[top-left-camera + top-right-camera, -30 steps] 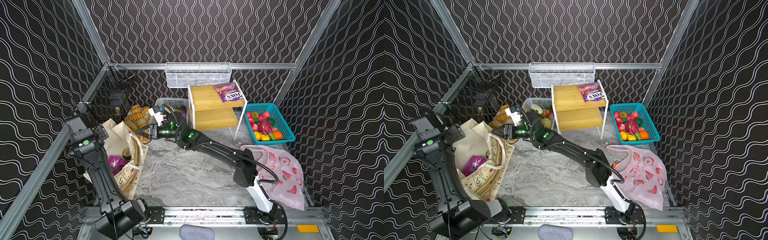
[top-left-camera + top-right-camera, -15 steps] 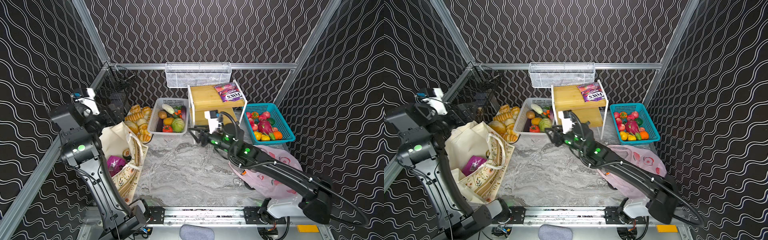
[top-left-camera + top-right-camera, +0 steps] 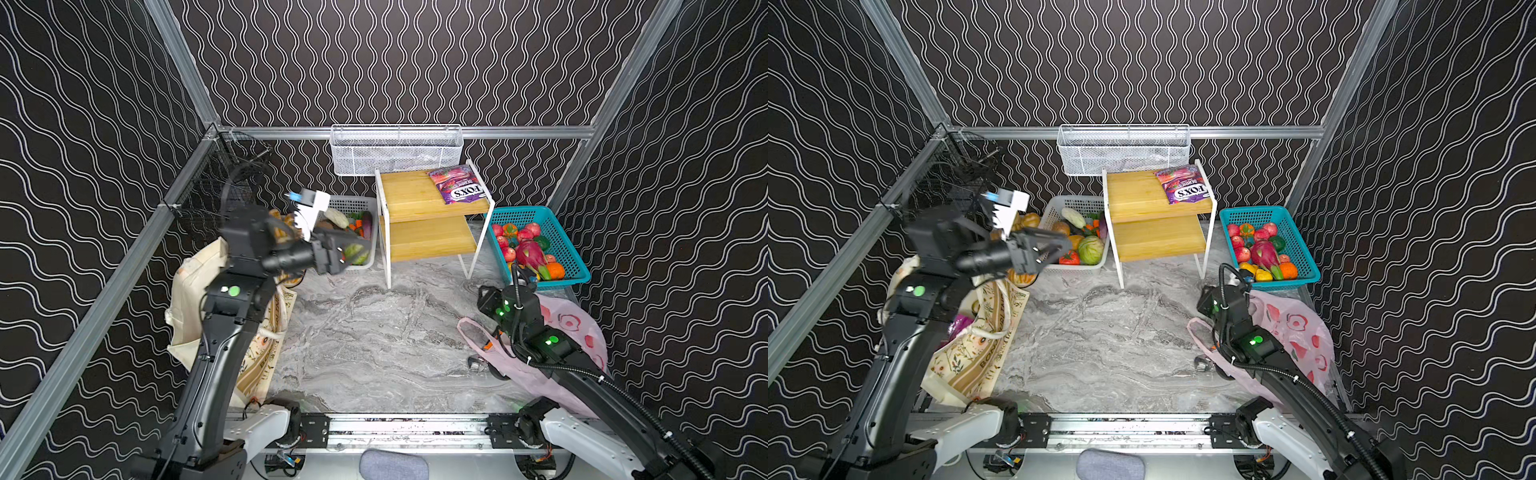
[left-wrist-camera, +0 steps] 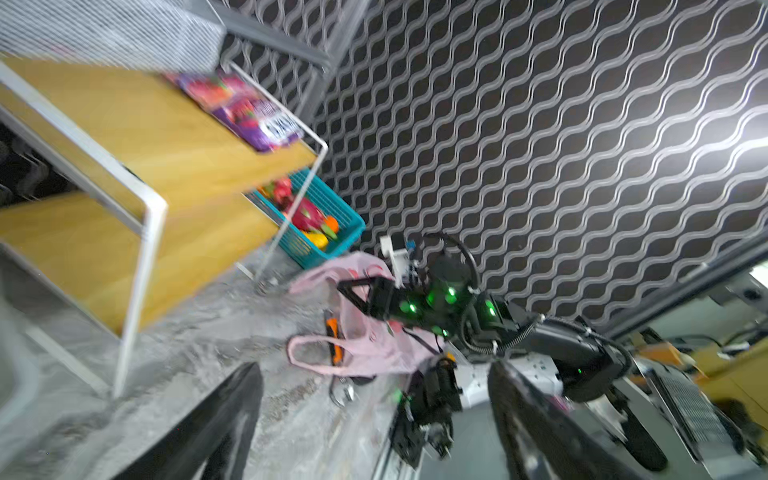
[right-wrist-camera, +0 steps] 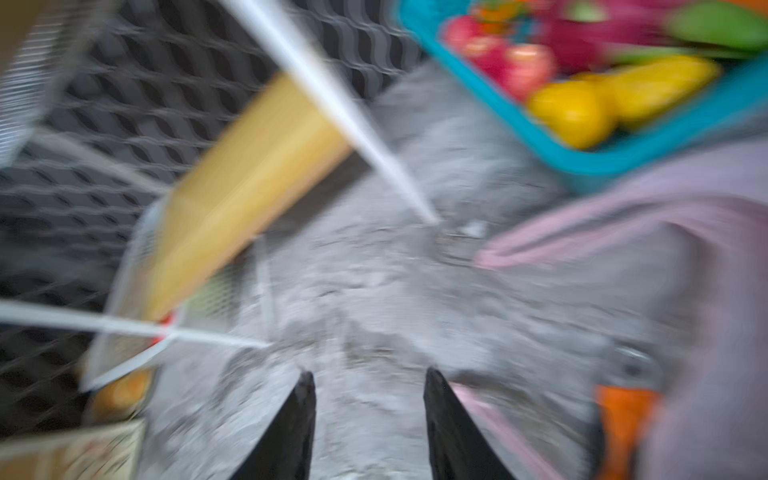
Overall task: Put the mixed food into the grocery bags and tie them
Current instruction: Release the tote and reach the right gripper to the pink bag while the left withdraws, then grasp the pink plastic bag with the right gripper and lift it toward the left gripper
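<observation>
**packrat_99:** so how far along is the bagging?

**yam_watcher:** Early days imo. The canvas tote is slumped open at lower left in both top views. The only thing I can see in it is a magenta pouch peeking out. The pink plastic bag lies flat at lower right, handles loose. Looks like there's an orange-handled tool in its mouth, which isn't food.

**packrat_99:** and the rest of the food?

**yam_watcher:** Not packed yet. The FOX'S candy bag sits on top of the two-tier wooden shelf, centre back. The dragon fruit and other toy fruit are in the teal basket, right of the shelf. There's veg in the white basket to its left.

**packrat_99:** grippers holding anything?

**yam_watcher:** Nope. The left gripper hangs in front of the white basket, fingers spread wide and empty. The right gripper is just in front of the teal basket, by the pink bag. Its fingers are partly apart with nothing between them. Neither bag is tied, so that's all left to do.
</observation>
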Robot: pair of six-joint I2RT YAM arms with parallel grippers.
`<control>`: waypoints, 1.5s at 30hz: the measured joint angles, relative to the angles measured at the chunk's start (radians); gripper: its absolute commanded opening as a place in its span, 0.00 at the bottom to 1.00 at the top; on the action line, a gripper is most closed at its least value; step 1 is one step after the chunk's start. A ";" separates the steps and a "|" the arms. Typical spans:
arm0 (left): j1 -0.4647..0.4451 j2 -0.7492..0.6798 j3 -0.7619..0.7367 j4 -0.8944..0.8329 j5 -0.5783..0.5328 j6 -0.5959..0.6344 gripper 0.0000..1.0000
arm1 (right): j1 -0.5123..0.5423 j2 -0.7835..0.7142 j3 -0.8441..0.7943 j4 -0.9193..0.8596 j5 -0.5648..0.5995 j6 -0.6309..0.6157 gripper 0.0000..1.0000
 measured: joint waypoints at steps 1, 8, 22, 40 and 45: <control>-0.053 0.000 -0.023 -0.013 -0.028 0.006 0.88 | -0.047 0.000 -0.003 -0.033 0.010 0.012 0.47; -0.362 0.045 -0.129 -0.100 -0.278 0.060 0.86 | -0.382 0.074 -0.011 -0.188 -0.022 0.032 0.49; -0.476 0.172 -0.135 -0.180 -0.570 0.135 0.86 | -0.538 0.320 -0.030 -0.210 -0.121 -0.049 0.17; -0.477 0.129 -0.184 -0.171 -0.736 0.134 0.89 | -0.498 -0.070 0.309 -0.429 -0.259 -0.265 0.00; -0.437 0.081 -0.214 -0.146 -0.803 0.071 0.90 | -0.417 -0.013 0.483 -0.558 -0.507 -0.383 0.00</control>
